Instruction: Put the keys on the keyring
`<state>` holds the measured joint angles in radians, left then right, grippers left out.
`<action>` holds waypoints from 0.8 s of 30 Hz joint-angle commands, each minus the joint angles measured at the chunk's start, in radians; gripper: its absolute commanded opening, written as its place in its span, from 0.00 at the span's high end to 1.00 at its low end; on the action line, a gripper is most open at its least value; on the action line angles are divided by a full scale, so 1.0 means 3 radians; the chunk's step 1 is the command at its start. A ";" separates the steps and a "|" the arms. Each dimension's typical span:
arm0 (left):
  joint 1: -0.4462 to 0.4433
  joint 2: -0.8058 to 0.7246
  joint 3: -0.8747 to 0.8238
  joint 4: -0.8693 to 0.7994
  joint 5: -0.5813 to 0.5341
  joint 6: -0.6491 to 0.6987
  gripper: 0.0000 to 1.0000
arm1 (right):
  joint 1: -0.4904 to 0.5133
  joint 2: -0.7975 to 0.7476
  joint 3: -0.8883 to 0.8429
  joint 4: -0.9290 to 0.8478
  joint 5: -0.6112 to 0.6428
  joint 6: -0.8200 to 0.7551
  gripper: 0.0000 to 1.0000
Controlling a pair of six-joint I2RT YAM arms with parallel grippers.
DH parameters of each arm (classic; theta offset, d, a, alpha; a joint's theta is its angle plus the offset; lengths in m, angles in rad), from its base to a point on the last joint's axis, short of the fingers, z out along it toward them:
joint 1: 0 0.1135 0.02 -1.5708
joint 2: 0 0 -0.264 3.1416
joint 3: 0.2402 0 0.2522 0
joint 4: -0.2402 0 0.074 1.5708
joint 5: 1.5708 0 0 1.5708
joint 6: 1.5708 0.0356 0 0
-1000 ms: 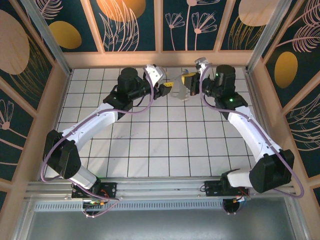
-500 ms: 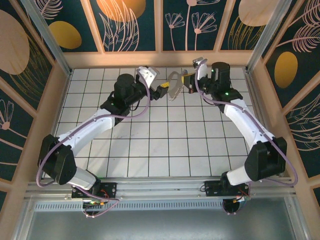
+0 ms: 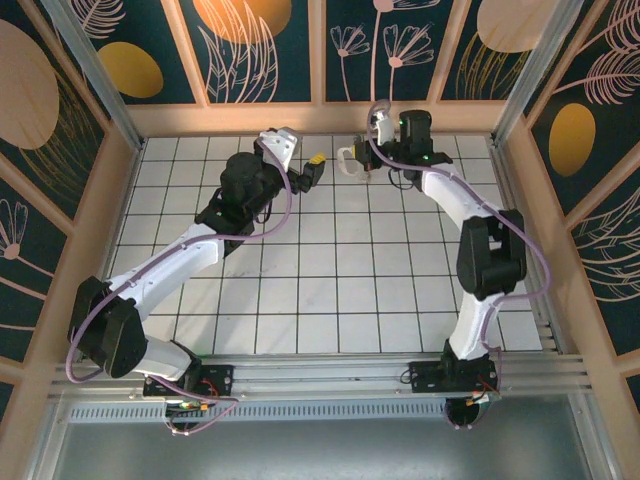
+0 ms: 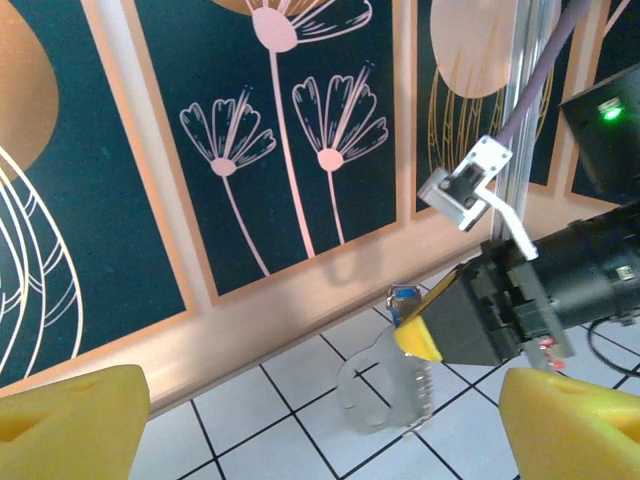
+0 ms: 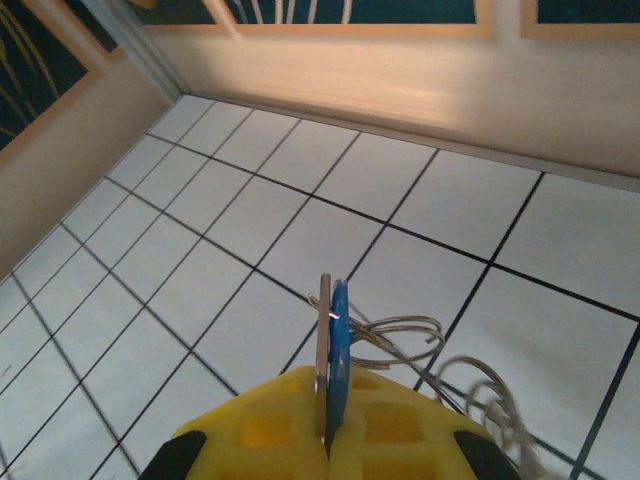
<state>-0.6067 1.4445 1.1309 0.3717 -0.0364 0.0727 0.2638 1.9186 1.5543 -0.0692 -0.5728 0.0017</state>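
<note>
**White tiled surface**, seen from above. Both arms reach to its far edge so that the two tools meet in the air, clear of the tiles.

**Left arm**. Its tool faces the other across a small gap. In the left wrist view its yellow pads stand far apart at either side with nothing between them, which leaves it free to approach or to draw off.

**Right arm**. Its tool is pressed closed on the key and is carrying it downward.

**Keyring**. A silvery loop hangs below the tip of the right tool, above the surface and near the back wall. In the right wrist view its wire coils lie against the key.

**Key**. The blue head is gripped edge-on between the pads, with a thin silver strip flat beside it. Whether the key is threaded on the loop cannot be told. Judged from how the loop hangs, it is probably caught on the key or pinched with it, so the task appears close to its end.
</note>
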 commanded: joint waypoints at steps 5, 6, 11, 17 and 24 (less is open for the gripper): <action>0.0021 -0.0054 -0.0030 0.0102 -0.0050 -0.0114 0.09 | 0.0106 0.0264 -0.0288 0.0481 -0.0193 0.0316 1.00; 0.0022 -0.0059 -0.0032 0.0092 -0.0052 -0.0118 0.09 | 0.0147 0.0232 -0.0457 0.0620 -0.0188 0.0384 1.00; 0.0018 -0.0080 -0.0043 0.0081 -0.0008 -0.0176 0.08 | 0.0301 0.0014 -0.1146 0.1056 -0.0100 0.0660 1.00; 0.0018 -0.0053 -0.0014 0.0041 0.0068 -0.0266 0.08 | 0.0471 -0.0201 -0.1614 0.1126 0.0098 0.0803 1.00; 0.0020 0.0002 0.0044 -0.0039 0.0126 -0.0361 0.07 | 0.0546 -0.0238 -0.1934 0.1186 0.0153 0.0972 1.00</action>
<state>-0.6071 1.4445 1.1290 0.3695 -0.0154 -0.0078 0.4156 1.8763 1.0096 0.2386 -0.5423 0.2539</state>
